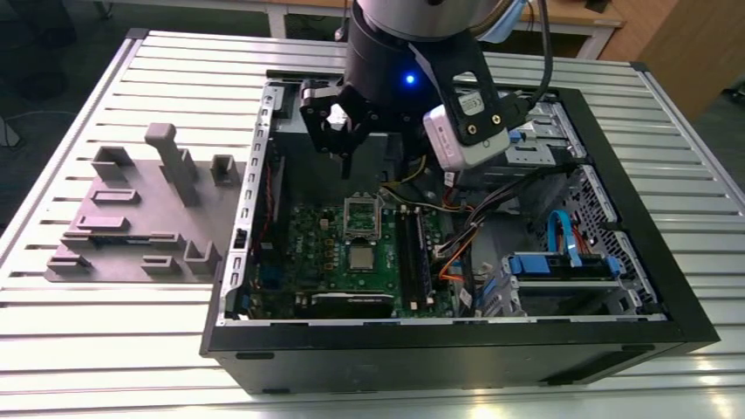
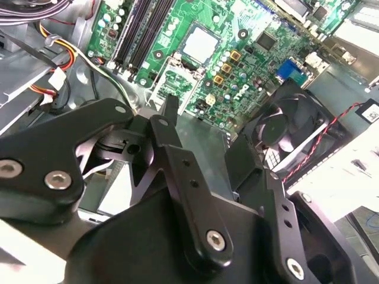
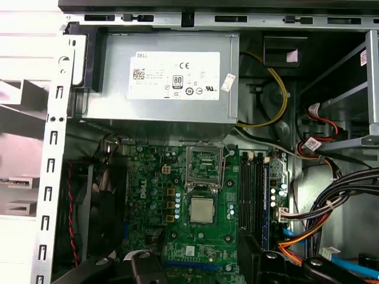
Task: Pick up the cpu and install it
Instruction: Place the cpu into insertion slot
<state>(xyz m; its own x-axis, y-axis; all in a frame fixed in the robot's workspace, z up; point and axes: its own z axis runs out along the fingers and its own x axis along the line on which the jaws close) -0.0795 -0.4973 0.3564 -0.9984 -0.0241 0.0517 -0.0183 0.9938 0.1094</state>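
The cpu [image 1: 363,256] is a small silver square lying flat in its socket on the green motherboard [image 1: 314,240], inside the open computer case. In both wrist views the cpu [image 3: 202,210] [image 2: 200,44] has nothing touching it. The silver socket frame [image 3: 205,167] stands flipped open beside it, toward the power supply. My gripper [image 1: 349,148] hangs above the case near the power supply, well clear of the cpu. In the first wrist view the gripper [image 3: 204,266] is half open, its black fingers [image 3: 142,263] some way apart.
A grey power supply box [image 3: 163,77] with a white label fills one end of the case. A black fan [image 2: 290,127] with red wires sits near the fingers. Orange and black cables [image 3: 320,225] and memory slots [image 3: 251,195] flank the socket. A grey fixture block [image 1: 140,218] lies at the exterior view's left.
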